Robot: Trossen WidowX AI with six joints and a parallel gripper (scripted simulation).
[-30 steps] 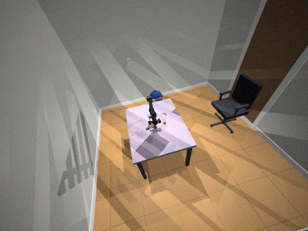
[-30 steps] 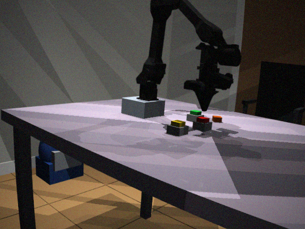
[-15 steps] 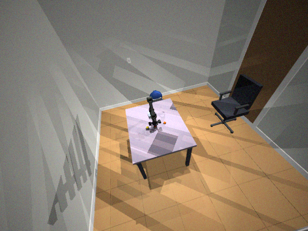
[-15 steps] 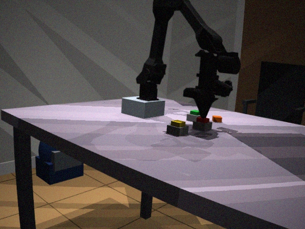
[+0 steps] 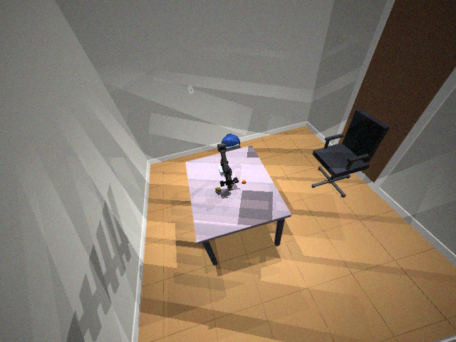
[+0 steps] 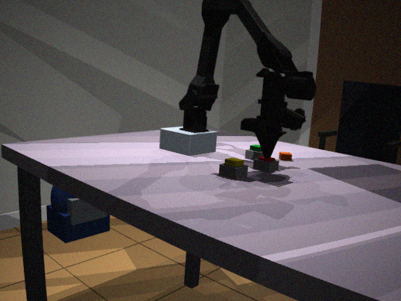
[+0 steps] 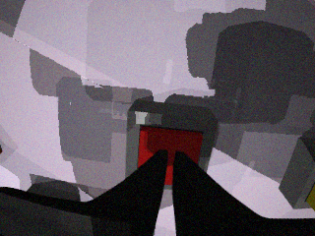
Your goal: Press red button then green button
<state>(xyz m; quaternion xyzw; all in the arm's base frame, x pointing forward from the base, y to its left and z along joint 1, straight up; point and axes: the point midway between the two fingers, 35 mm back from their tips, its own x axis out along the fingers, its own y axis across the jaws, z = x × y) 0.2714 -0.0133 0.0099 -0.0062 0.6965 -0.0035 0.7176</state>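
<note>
Claw clenched on nothing, tips down on red button; green button just behind, yellow button left, orange block right.

The fingers stand pressed together, tips down on the red button, so the way straight down is taken. Just behind it stands the green button; the gap between the two housings is narrow. The yellow button sits just beside the red one toward the camera in the exterior view, likewise close. The orange block lies near on the far side, apart from all three. The arm's pale base block stands well apart. Bare worktop spreads wide toward the near edge, and the space above the buttons is free apart from the arm itself
</note>
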